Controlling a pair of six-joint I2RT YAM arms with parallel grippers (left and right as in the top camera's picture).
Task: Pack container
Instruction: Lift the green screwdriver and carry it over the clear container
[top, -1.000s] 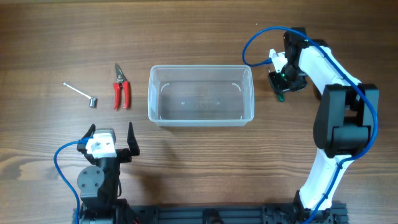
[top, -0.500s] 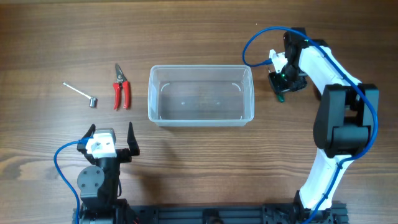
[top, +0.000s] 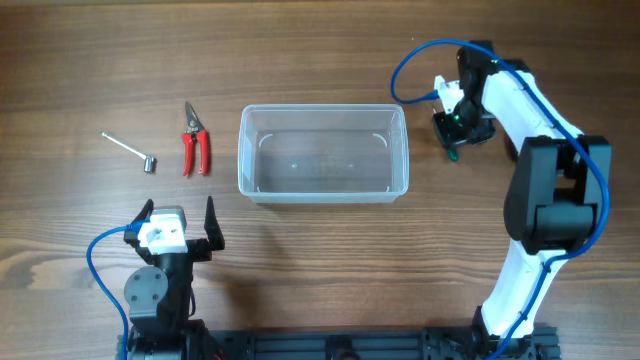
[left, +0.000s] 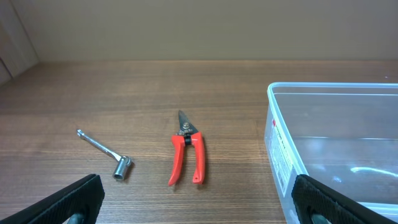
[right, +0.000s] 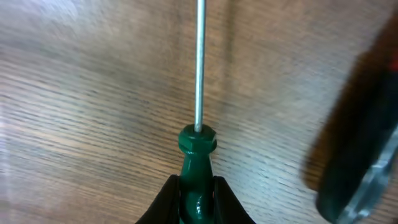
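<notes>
Container (top: 322, 109): clear, translucent plastic, rectangular, with rounded corners and a thick rim. Stands open side up on the wooden table (top: 320, 40), about mid-table, with the long sides running left to right in the overhead view. Dwarfs the hand tools beside it. Lets the wood grain show through floor and walls. Carries a white label (left: 278, 146) with red print on the short wall facing the left wrist camera.

To its left, apart from it: red-handled pruning shears (top: 195, 140), blades pointing away from the arm bases. Further left again: a small metal wrench (top: 132, 151) with a socket end. Both clear of the tub and of each other.

Left gripper (top: 178, 207): near the table's front edge, well apart from the container and the tools. Fingers spread wide, released, grasping nothing and touching nothing. Seen in its own wrist view only as two black fingertips (left: 78, 199) at the bottom corners, with shears and wrench lying between and beyond them.

Right gripper (right: 198, 200): just beside the container's right end, not touching it. Fingers clenched on the green handle of a screwdriver (right: 198, 158), with the bare steel shaft pointing straight ahead over the wood. Resting on the table or lifted off it: cannot tell. At the right edge of that wrist view, a blurred dark shape (right: 360, 143), too soft to identify.
</notes>
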